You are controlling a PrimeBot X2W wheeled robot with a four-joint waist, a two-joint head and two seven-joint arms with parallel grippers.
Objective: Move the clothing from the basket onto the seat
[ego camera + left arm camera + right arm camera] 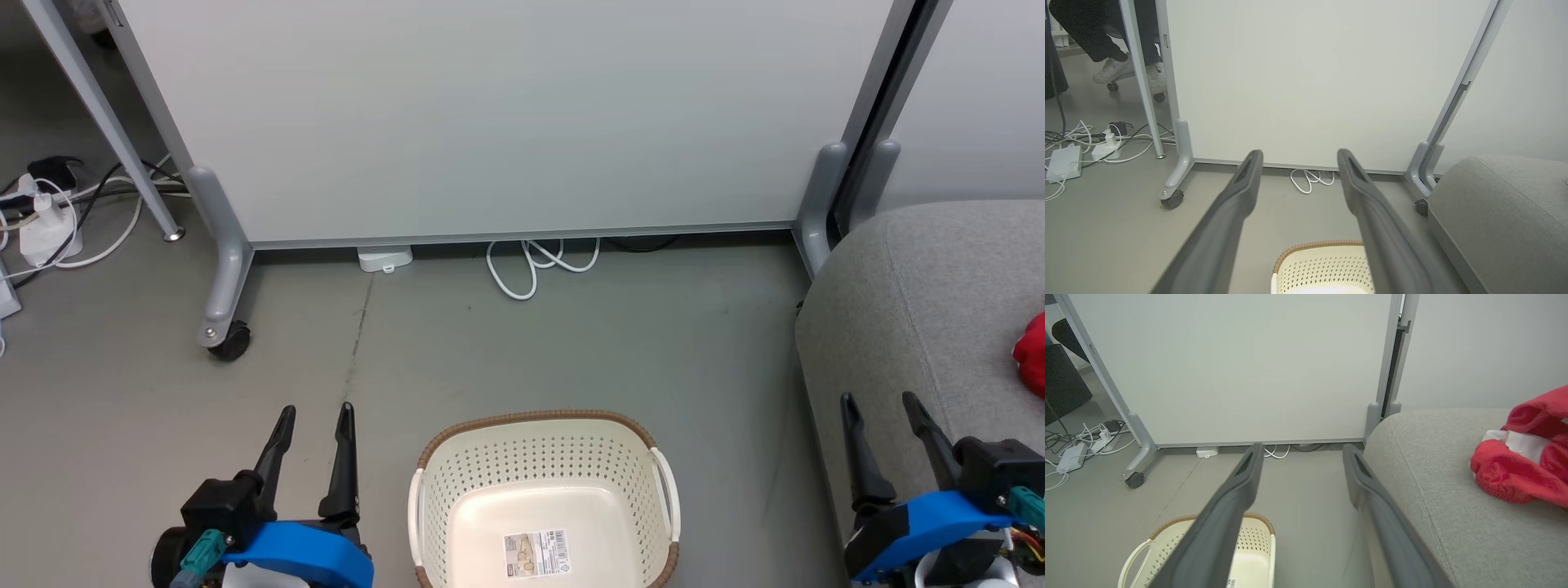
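pale wheeled partition panel [490, 114]; white cable [535, 263] looped under its edge.

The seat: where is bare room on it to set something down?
The seat is bare from its rounded corner by the partition to the red clothing, which crowds its right side. The basket is bare too, apart from its label.

Basket [539, 457]: one, at 6 o'clock.
Seat [914, 310]: one, at 3 o'clock.
Clothing [1515, 475]: one red heap; garments cannot be counted.
Claws: two, left claw [317, 408] and right claw [878, 398].
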